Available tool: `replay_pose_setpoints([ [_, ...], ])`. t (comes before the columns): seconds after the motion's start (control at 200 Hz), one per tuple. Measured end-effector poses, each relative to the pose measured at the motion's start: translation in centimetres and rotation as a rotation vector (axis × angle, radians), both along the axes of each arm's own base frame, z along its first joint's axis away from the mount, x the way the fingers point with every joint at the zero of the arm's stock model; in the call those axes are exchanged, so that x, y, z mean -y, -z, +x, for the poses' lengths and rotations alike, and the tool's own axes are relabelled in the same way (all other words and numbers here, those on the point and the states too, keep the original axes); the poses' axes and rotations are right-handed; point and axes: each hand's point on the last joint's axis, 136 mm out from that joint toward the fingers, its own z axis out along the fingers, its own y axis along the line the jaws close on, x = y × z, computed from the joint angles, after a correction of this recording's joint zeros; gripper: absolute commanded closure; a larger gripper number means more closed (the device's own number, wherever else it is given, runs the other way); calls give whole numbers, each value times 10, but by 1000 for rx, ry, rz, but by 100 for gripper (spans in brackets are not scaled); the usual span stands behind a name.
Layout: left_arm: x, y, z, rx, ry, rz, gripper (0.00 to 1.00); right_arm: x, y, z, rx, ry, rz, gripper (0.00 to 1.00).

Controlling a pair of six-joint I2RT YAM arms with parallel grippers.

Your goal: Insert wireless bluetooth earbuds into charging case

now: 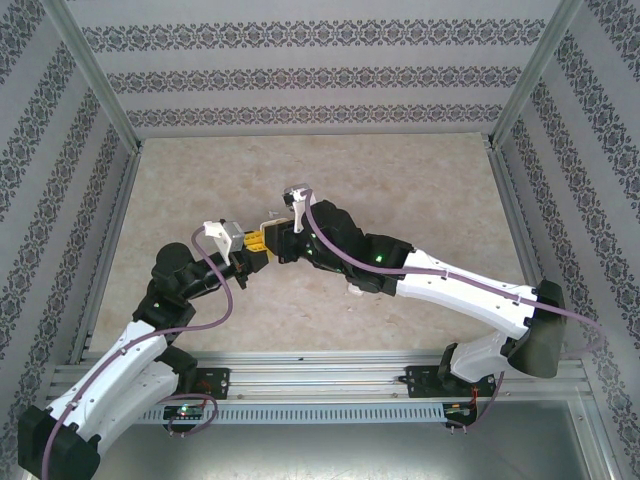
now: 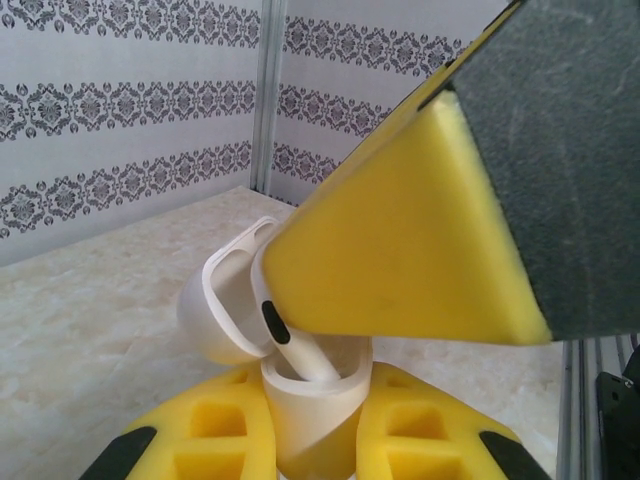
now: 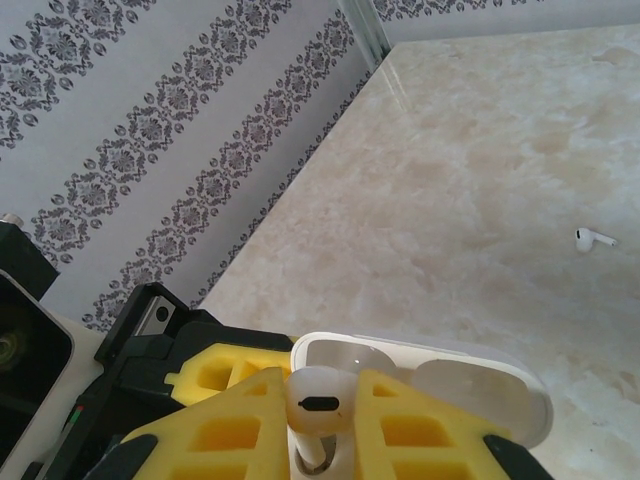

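Note:
My left gripper (image 2: 312,405) is shut on the white charging case (image 2: 310,420) and holds it upright, with its lid (image 2: 225,300) swung open to the left. My right gripper (image 3: 322,400) is shut on one of the wireless bluetooth earbuds (image 3: 320,403), pinching its head. That earbud's stem (image 2: 305,355) reaches down into the case's opening. In the top view the left gripper (image 1: 250,258) and right gripper (image 1: 278,243) meet tip to tip above the middle of the table. A second earbud (image 3: 594,239) lies loose on the table.
The beige marble tabletop (image 1: 400,180) is walled in by patterned panels and metal posts at the back and sides. An aluminium rail (image 1: 320,375) runs along the near edge by the arm bases.

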Motion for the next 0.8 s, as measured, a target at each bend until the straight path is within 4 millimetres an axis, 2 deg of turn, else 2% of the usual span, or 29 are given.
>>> replay_pose_setpoints([
  [0.335,0,8,-1,-30,0,6,100,0,9,-3,4,-15,13,82],
  [0.804,-3,11,-3,-57,-11,1,100,0,12,-6,32,-33,58,79],
])
